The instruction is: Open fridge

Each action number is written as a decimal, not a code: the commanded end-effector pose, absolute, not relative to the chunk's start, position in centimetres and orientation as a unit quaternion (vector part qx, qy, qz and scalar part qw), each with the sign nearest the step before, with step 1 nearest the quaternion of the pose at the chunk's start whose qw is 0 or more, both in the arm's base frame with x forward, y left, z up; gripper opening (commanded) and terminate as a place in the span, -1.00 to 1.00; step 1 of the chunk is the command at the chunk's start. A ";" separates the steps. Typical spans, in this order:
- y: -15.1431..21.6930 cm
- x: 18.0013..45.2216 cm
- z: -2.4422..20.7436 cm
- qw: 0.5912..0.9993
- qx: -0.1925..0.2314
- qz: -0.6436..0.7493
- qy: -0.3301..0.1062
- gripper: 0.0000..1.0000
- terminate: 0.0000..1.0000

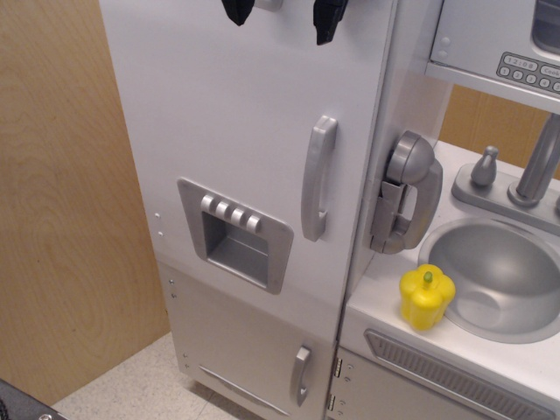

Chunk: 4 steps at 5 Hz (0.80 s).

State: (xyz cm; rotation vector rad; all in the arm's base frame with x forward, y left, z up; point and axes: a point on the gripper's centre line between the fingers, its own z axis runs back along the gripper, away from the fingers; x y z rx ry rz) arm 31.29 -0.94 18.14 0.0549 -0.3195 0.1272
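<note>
Fingers [325, 22] of my gripper [284, 13] hang spread apart, pinching nothing, above the shut fridge [236, 131] door's handle [317, 179].

This was a child's play kitchen set up indoors, not a real one. The white fridge [254, 157] had a moulded grey ice-dispenser panel [234, 232] and plastic-looking silver handle [318, 178], and a toy phone [405, 192] hung on its side. Beside it sat a shallow grey sink [507, 280] with a faucet [538, 166], a yellow toy pepper [426, 297] on the counter, and a microwave [499, 39] with grey buttons above. A plain wooden panel [61, 192] stood behind, over a speckled floor [131, 389].
</note>
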 end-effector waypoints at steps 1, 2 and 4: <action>-0.9 31.3 18.1 0.985 0.027 0.063 -0.159 1.00 -1.00; -1.4 31.1 16.1 0.987 0.033 0.025 -0.157 1.00 -1.00; -2.6 31.2 12.3 0.987 0.018 -0.024 -0.156 1.00 -1.00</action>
